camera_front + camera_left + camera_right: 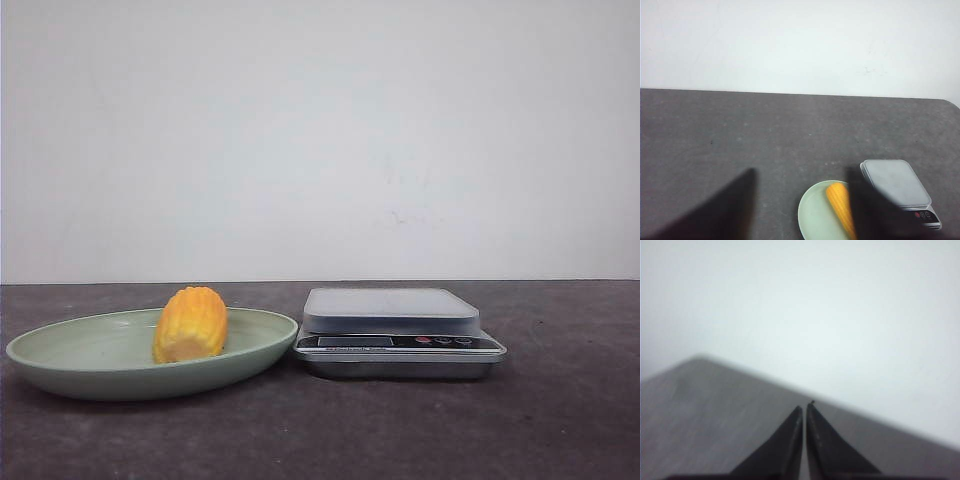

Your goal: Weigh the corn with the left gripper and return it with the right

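Observation:
The orange-yellow corn (190,324) lies in a pale green plate (60,355) at the left of the dark table. It also shows in the left wrist view (838,202), in the plate (812,215) far below. My left gripper (801,175) is open and empty, high above the table, with one finger (867,210) partly covering the corn. My right gripper (804,410) is shut and empty, over bare table. Neither gripper shows in the front view.
A silver kitchen scale (395,325) with a grey weighing pan stands just right of the plate, also in the left wrist view (895,182). A white wall stands behind the table. The table's rounded corner (952,104) shows at the far right.

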You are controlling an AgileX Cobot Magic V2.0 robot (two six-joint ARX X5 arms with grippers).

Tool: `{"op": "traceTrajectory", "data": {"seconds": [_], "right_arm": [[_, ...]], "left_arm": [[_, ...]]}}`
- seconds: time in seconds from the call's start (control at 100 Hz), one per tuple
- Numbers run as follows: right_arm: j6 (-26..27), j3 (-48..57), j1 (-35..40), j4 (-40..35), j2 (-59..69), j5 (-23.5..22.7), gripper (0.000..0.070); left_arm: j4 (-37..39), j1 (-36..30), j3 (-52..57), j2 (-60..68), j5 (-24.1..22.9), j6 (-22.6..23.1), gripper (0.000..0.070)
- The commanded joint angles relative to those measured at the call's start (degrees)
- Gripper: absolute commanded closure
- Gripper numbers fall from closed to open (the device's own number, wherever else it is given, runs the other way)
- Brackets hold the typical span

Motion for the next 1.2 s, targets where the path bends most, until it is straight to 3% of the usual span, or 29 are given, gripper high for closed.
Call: {"op": "traceTrajectory", "data": {"seconds": [0.0,0.24,0.91,1.05,1.14,1.19], "right_arm": [[-3.37,-3.08,0.96,2.73,-2.99,0.07,0.0694],[-4.66,-7.30,-0.13,-4.00,-8.63,0.17,0.0694],[-4.66,-7.30,-0.13,-2.32,-9.79,-0.42,0.0694],[-4.39,-7.43,-3.80,-3.13,-11.61,-0.87,0.0694],[-4.63,-7.52,-7.76,-7.50,-13.66,-1.27,0.0694],[-5.25,-8.11,-10.64,-10.62,-14.93,-3.76,0.0694]], "left_arm": [[0.33,-0.42,0.94,0.44,-0.31,0.55,0.0700],[0.24,-0.42,0.94,0.42,-0.48,0.74,0.0700],[0.22,-0.42,0.96,0.42,-0.46,0.74,0.0700],[0.24,-0.42,0.96,0.42,-0.46,0.74,0.0700],[0.22,-0.42,0.96,0.42,-0.46,0.74,0.0700],[0.22,-0.42,0.96,0.42,-0.46,0.74,0.0700]]}}
